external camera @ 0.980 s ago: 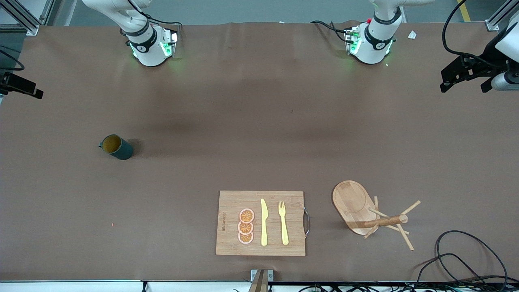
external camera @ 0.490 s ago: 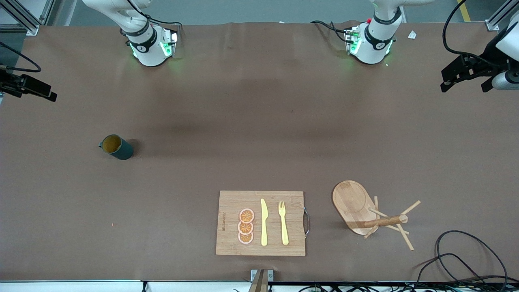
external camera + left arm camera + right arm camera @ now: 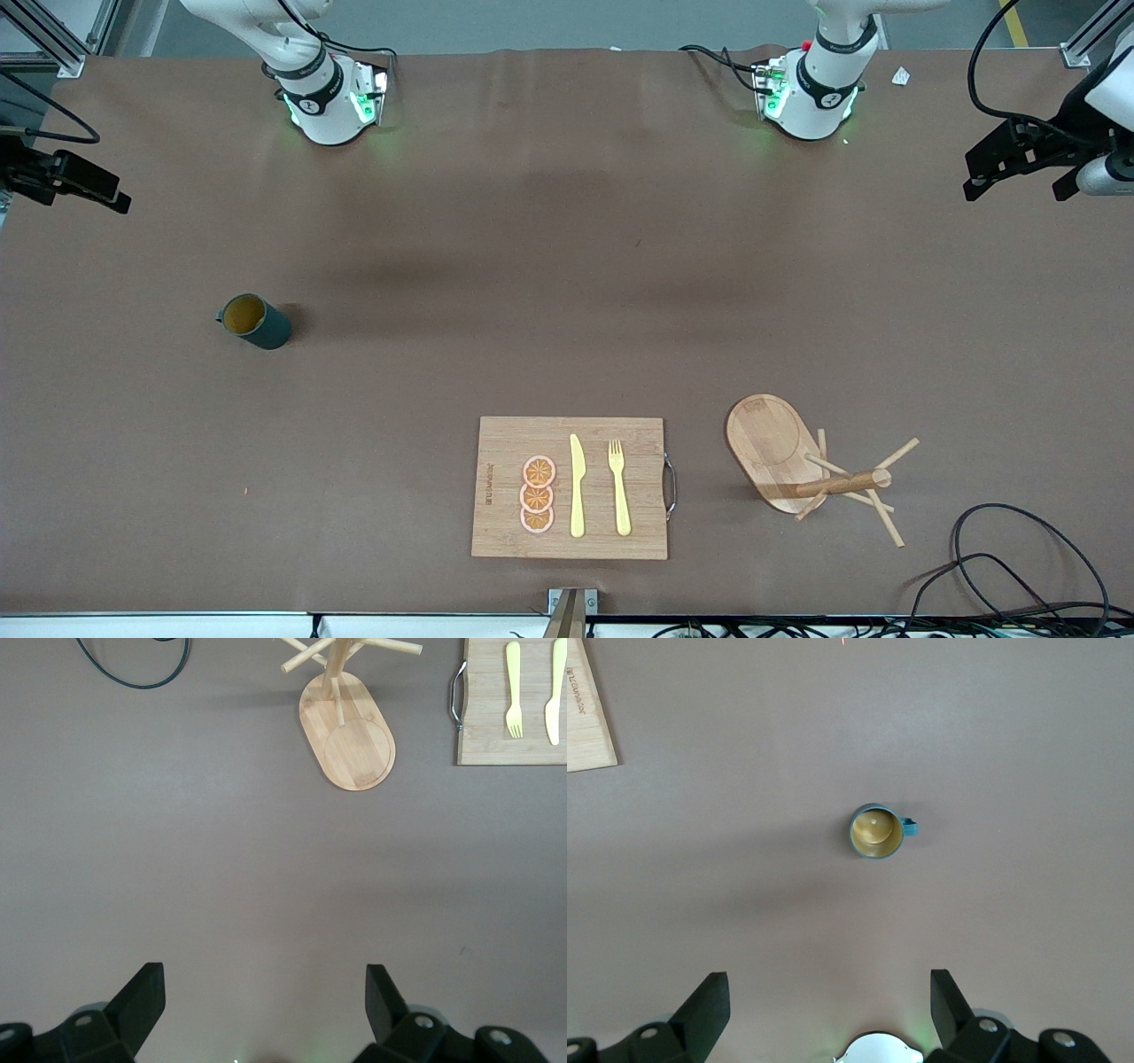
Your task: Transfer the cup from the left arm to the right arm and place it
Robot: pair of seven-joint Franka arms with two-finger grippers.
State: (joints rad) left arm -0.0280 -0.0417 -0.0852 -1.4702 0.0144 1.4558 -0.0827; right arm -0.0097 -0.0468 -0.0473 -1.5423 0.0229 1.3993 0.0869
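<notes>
Brown tabletop [image 3: 567, 266] — cup [image 3: 254, 321] upright near right arm's end. Left gripper [image 3: 264, 1010], right gripper [image 3: 829, 1010] wide, empty — risk: left arm's long reach tips cup.

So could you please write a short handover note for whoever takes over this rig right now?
Left gripper: open, empty, high over bare table at the left arm's end.
Right gripper: open, empty, high over the table, the cup in its wrist view.
Cup: upright on the table toward the right arm's end, untouched.
Done: nothing.
Left: pick up, hand over, place.
</notes>
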